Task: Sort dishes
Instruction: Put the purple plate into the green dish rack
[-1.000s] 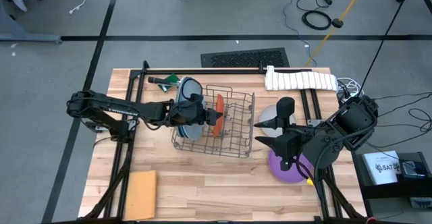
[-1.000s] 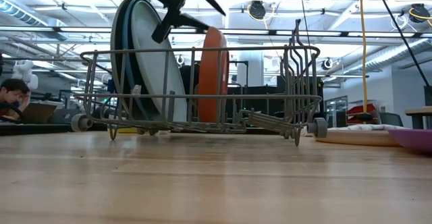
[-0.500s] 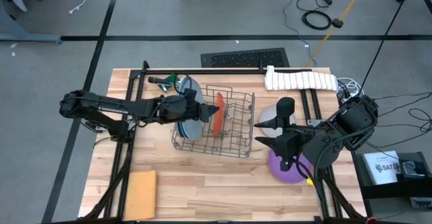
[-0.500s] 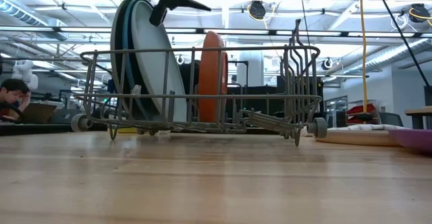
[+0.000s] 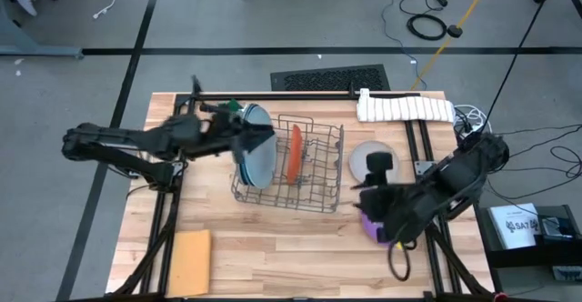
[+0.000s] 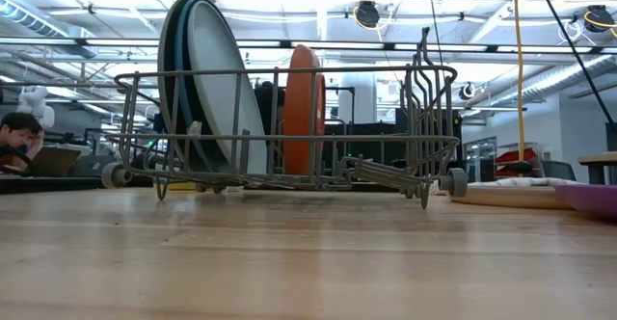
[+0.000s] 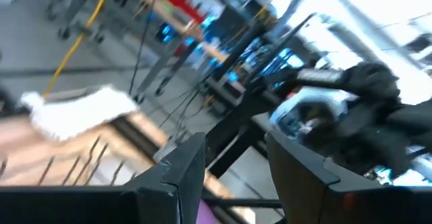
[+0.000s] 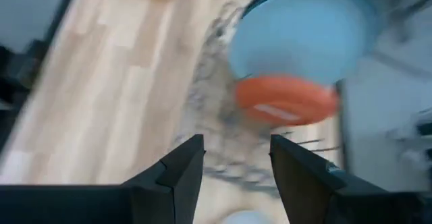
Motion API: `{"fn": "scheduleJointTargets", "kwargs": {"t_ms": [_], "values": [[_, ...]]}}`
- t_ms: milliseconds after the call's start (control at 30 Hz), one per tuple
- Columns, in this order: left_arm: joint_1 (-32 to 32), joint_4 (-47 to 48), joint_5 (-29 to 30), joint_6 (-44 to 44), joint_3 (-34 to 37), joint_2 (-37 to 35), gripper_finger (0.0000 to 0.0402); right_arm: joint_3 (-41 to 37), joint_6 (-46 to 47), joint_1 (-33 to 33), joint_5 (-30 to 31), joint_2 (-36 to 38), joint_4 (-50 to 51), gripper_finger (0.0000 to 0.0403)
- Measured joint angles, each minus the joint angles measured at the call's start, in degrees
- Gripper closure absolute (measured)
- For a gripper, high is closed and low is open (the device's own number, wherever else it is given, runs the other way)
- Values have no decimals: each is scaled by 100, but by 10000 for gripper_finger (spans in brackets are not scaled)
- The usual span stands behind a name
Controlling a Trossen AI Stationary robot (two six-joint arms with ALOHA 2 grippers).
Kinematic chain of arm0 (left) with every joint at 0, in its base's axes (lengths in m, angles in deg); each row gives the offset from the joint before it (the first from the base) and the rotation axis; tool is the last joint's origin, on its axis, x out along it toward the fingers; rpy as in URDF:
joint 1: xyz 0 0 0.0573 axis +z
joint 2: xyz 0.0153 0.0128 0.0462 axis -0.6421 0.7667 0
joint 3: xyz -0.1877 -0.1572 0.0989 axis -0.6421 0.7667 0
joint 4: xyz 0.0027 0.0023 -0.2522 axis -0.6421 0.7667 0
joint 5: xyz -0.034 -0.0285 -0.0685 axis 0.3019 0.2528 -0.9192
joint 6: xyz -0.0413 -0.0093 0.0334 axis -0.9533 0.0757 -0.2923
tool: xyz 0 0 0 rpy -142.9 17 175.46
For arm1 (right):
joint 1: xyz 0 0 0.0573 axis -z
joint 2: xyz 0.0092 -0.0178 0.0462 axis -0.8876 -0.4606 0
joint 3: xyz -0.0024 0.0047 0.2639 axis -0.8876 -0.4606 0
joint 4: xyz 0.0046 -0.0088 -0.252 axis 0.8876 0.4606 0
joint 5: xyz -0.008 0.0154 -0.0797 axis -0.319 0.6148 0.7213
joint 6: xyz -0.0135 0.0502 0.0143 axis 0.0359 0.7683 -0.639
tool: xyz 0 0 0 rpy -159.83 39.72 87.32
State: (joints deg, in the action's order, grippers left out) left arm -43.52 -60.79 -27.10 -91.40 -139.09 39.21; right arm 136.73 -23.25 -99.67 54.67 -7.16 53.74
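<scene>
The wire rack [image 5: 291,167] stands mid-table. Three large plates [image 5: 255,152] stand on edge in its left end, pale teal one foremost [image 6: 220,89]. The orange plate [image 5: 296,154] stands on edge further right [image 6: 304,108]. A light grey plate [image 5: 361,155] lies flat to the right of the rack. The purple plate [image 5: 371,226] lies nearer, mostly under the right arm. My left gripper [image 5: 264,135] hovers open above the large plates' top edges. My right gripper [image 5: 362,197] is open, right of the rack, pointing at it [image 8: 236,170].
A tan square sheet [image 5: 189,250] lies at the near left corner. A rolled white towel [image 5: 405,108] lies along the far right edge, and a green-handled tool [image 5: 227,109] sits at the far edge behind the rack. Bare wood stretches in front of the rack.
My left gripper has drawn back from beside the orange plate toward the table's left and risen out of the low view. My right arm has swung down and toward the near edge over the purple plate, uncovering the light grey plate. The plates have stayed put.
</scene>
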Motion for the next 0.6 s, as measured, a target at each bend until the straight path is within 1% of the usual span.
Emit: {"fn": "scheduleJointTargets", "kwargs": {"t_ms": [100,300,400,467,600], "values": [[-79,-12,2,413,-4,-322,242,-629,782,-26,-112,19,39,239],[-428,86,-15,1112,-4,-823,242,-2088,2447,-239,-743,14,-124,239],[-663,277,72,1384,-4,-980,242,-2764,3208,-432,-1131,12,-651,239],[-851,416,352,1595,1,-1038,242,-3185,3631,-574,-1293,12,-1167,239],[-1244,474,834,1949,68,-1079,242,-3890,4428,-855,-1433,12,-2222,239]]}}
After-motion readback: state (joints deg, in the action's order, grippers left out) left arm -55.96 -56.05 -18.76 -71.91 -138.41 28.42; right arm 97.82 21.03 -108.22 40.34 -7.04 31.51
